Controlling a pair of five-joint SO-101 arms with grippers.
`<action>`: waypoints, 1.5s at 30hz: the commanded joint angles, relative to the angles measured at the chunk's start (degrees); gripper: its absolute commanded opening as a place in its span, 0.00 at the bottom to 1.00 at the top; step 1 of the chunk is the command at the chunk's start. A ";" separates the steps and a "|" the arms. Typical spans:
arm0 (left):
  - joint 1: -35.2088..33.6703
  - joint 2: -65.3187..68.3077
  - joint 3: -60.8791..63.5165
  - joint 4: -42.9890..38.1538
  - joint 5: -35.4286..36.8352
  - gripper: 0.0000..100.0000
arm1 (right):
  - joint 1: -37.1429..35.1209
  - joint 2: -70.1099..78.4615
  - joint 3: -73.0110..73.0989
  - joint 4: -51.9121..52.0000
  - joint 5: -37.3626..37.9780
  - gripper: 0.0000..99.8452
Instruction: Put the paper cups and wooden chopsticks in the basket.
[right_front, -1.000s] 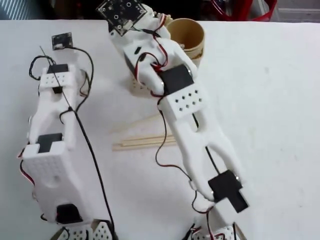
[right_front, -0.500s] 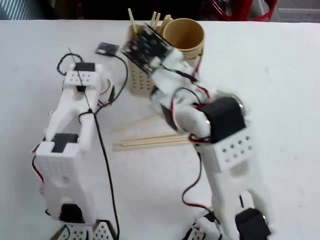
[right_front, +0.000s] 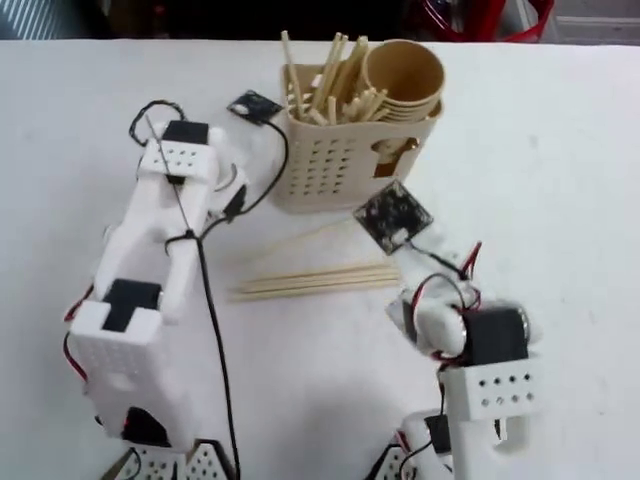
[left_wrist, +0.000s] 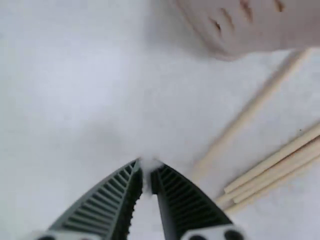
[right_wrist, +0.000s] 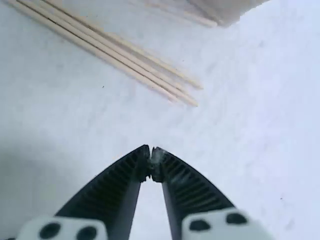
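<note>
Left pincer (left_wrist: 146, 176) and right pincer (right_wrist: 150, 162) are both pressed together, empty, above the bench (right_front: 560, 150); loose chopsticks (right_front: 315, 281) lie at 6 o'clock from the basket (right_front: 345, 170).

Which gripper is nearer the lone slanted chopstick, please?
Left. The left gripper is beside an end of the slanted chopstick; the right gripper lies across the chopstick bundle from it.

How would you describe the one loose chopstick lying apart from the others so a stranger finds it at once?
Start at the perforated basket at the far middle of the white table. In front of it a bundle of chopsticks lies side by side. The lone chopstick lies between bundle and basket; it alone slants, one end pointing toward the basket.
</note>
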 joint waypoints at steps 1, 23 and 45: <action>-3.38 -3.74 -0.18 -1.41 5.01 0.05 | 1.01 -2.77 2.11 -1.71 0.70 0.02; -10.68 -44.18 21.10 11.78 -29.01 0.05 | 6.46 -2.77 14.42 -9.54 4.66 0.02; 24.40 -35.82 45.71 -21.80 -30.15 0.13 | 19.12 -2.77 28.92 -21.58 4.31 0.02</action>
